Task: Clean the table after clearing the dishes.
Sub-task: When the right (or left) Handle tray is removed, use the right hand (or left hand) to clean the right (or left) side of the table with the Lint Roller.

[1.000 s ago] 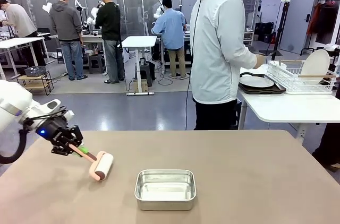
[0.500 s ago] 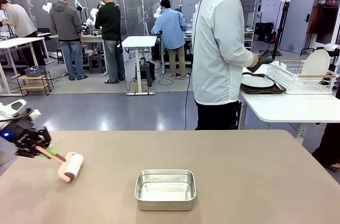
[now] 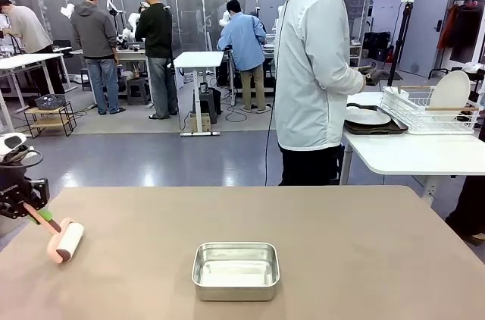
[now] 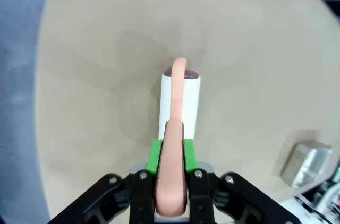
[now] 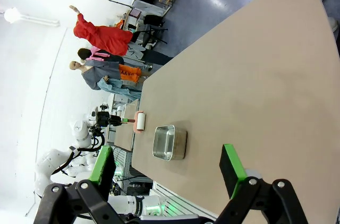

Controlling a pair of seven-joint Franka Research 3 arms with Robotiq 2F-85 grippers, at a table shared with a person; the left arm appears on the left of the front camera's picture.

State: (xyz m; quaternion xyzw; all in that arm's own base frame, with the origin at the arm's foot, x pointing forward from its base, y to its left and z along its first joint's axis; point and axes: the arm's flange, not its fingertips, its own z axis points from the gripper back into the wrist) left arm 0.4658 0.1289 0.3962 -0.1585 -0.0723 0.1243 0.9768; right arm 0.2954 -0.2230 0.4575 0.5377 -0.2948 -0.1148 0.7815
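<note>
Front view: a wide beige-brown table (image 3: 341, 244) fills the foreground, its matte top bare apart from a small steel pan (image 3: 236, 270) near the middle front. At the far left edge, the left gripper (image 3: 29, 205) is clamped tight on the pink handle of a lint roller (image 3: 64, 241), whose white drum rests on the tabletop. The left wrist view shows the handle (image 4: 173, 171) pinched between the green pads (image 4: 154, 155), drum pointing away. The roller looks light and rigid, its sticky drum likely to drag slightly; the handle is the sensible place to hold it. The right gripper (image 5: 166, 165), seen in its wrist view, hangs well above the table with jaws spread wide, holding nothing. Beyond the table a person in a white hooded jacket (image 3: 312, 70) faces a white side table (image 3: 413, 155), where the dishes, a white plate (image 3: 366, 116) on dark trays (image 3: 377, 128), sit beside a wire rack (image 3: 426, 111). The room is a busy workshop with grey flooring.
</note>
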